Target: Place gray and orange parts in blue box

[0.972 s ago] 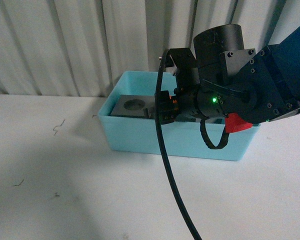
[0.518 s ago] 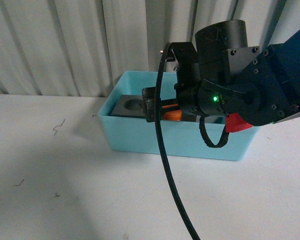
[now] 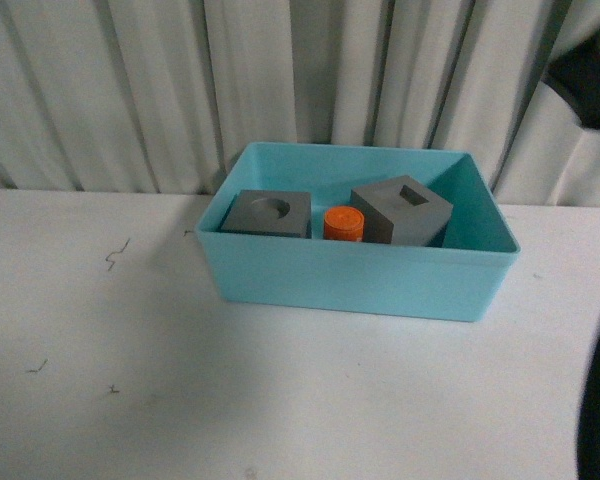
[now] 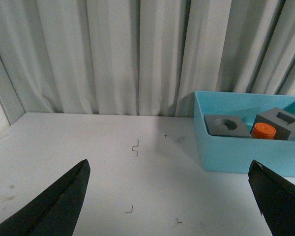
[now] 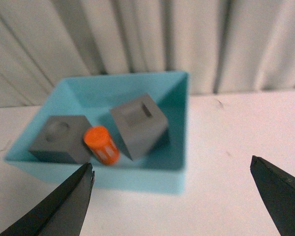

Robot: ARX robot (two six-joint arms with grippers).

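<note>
Three parts: all lie inside the blue box (image 3: 358, 281), so I judge the placing step done.
Round-recess gray cube (image 3: 268, 213): sits at the box's left end, flat and upright, matte, with a shallow circular dimple on top.
Orange cylinder (image 3: 344, 223): stands between the two cubes, close to both; in the right wrist view it looks tipped, with pale marks along its side too blurred to read.
Square-recess gray cube (image 3: 401, 211): right of the cylinder, turned at an angle and tilted.
Box: light turquoise plastic, smooth, with sloped walls and a rim, on the white table (image 3: 130, 380).
Left gripper (image 4: 169, 196): spread wide, holding nothing.
Right gripper (image 5: 172, 201): spread wide and empty, raised off to the right of the box.
Next move: nothing left to pick; the arms need only stay clear.
</note>
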